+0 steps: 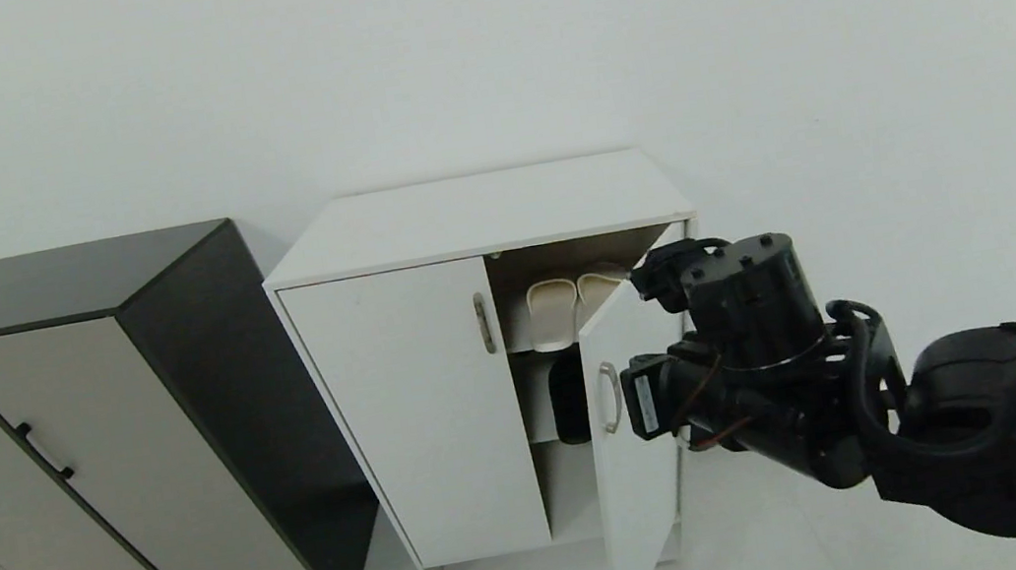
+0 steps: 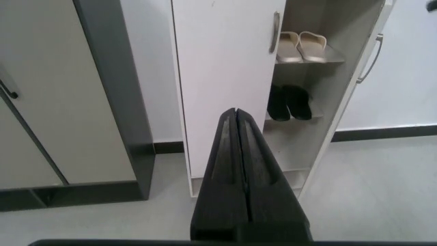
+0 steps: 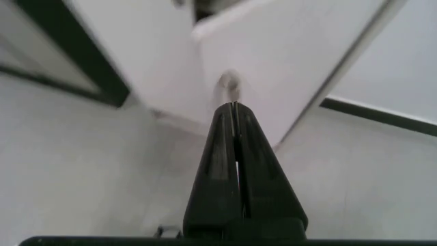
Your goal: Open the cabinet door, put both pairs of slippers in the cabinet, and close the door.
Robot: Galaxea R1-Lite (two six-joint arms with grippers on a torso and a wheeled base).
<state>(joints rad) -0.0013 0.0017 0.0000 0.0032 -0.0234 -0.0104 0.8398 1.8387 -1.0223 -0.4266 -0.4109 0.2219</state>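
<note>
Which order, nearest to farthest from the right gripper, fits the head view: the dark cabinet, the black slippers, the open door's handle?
1. The open door's handle: close beside the right gripper, on the door's outer face.
2. The black slippers: on the middle shelf, just inside the opening.
3. The dark cabinet: far off on the left side.

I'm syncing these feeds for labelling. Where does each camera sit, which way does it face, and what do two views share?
Head view: on the head, facing forward and down at the white cabinet, right door ajar; right arm shows.
Left wrist view: on that wrist, looking past the shut left gripper into the cabinet.
Right wrist view: on that wrist, looking past the shut right gripper at the door handle.
Shared: head and left wrist views both show pale slippers above black slippers.
</note>
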